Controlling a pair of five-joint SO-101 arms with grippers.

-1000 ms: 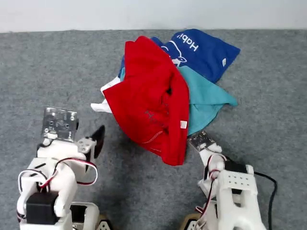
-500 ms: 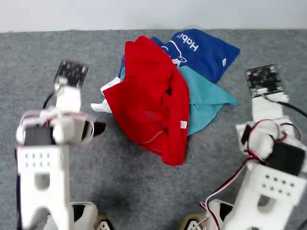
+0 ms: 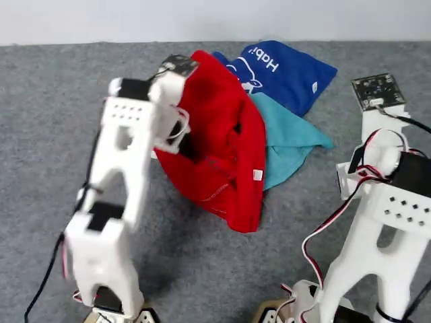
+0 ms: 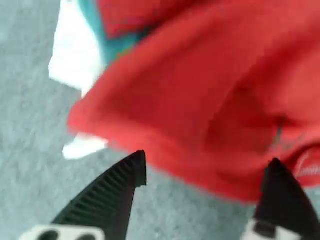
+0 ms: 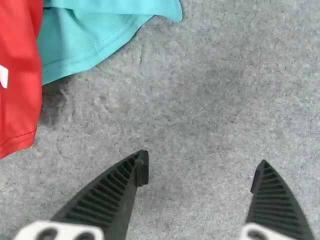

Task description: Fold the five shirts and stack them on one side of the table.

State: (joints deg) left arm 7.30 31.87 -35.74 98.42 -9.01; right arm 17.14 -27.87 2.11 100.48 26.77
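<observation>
A heap of cloth in four colours. The red shirt (image 3: 222,155) is a plain bright red, with a small white tag (image 3: 257,175) and faint paler stitching. The blue shirt (image 3: 289,74) is deep royal blue, printed with white lettering and a white outline drawing. The teal shirt (image 3: 286,138) is plain turquoise with matching stitching. The white shirt (image 4: 75,47) is plain white. The table cover (image 3: 54,101) is a mottled grey. The wall (image 3: 202,20) is pale off-white. The left arm (image 3: 121,175) and right arm (image 3: 384,222) are white with black motor blocks and red and white wires (image 3: 304,245). The left gripper (image 4: 207,159) and right gripper (image 5: 202,160) have black ribbed fingers (image 5: 115,192) on white mounts.
</observation>
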